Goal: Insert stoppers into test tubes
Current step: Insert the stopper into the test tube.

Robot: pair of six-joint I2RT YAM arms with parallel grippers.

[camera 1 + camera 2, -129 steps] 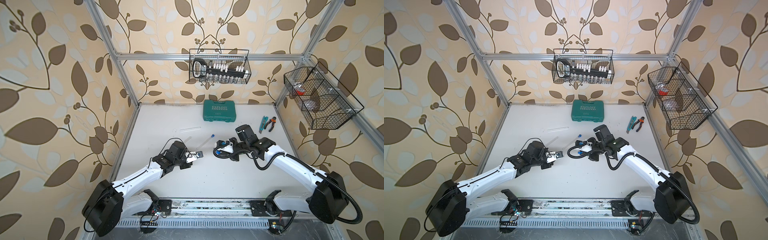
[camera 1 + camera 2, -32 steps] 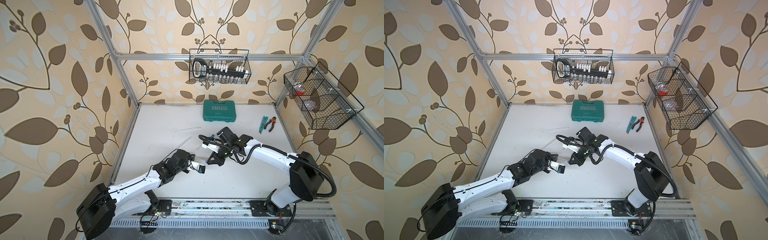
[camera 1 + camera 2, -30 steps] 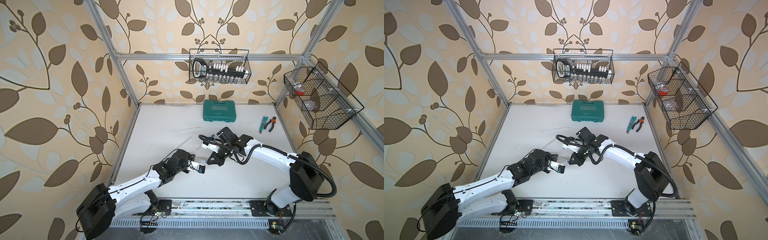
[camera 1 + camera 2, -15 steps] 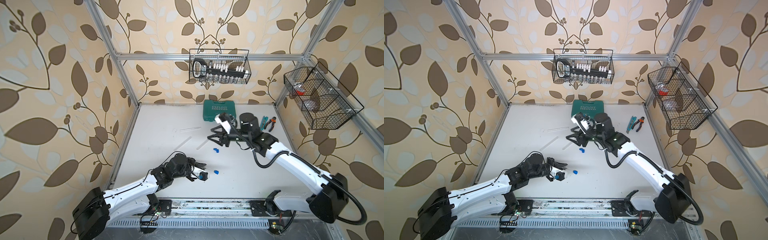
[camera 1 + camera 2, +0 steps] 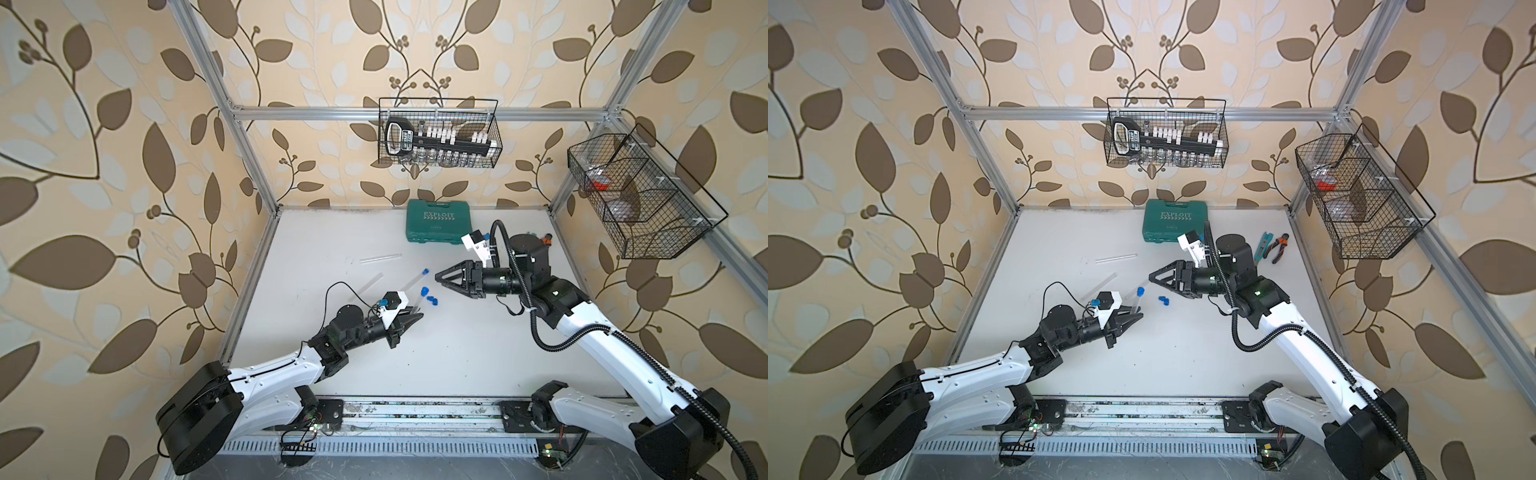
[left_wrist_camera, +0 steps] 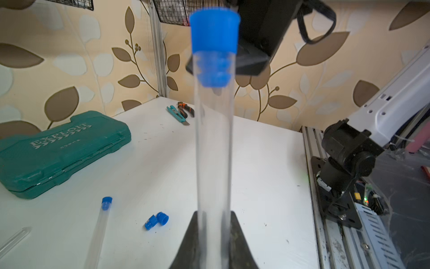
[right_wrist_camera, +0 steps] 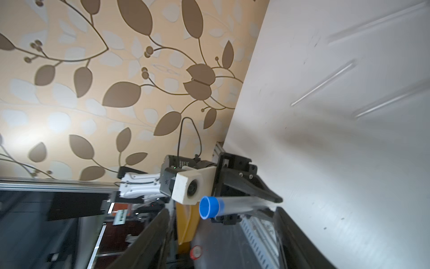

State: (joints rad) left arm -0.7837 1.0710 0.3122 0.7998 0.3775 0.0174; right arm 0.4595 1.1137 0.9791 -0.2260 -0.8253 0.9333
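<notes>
Stopper (image 6: 214,32) seated in mouth of held tube (image 6: 214,149), plug ribs visible inside glass in left wrist view. Left gripper (image 5: 417,318) pinching that tube near its closed end, mouth end pointing far/up toward right arm. Right gripper (image 5: 439,276) spread wide, empty, just right of the capped end, not touching it in both top views. Judged: 2nd tube's stopper in, right gripper going back to close on it again.

On table: 1st capped tube (image 5: 415,281) lying just far of left gripper; two loose stoppers (image 5: 432,300) side by side, touching, between the grippers; two bare tubes (image 5: 380,258) further left/far, second one (image 5: 365,286) faint. Green case (image 5: 438,227) at far wall, cutters (image 5: 1271,246) far right.

Next, judged: keep holding tube w/ left; right to close on its stopper again. Loose pair touching, so needs narrow approach to pinch one only.
</notes>
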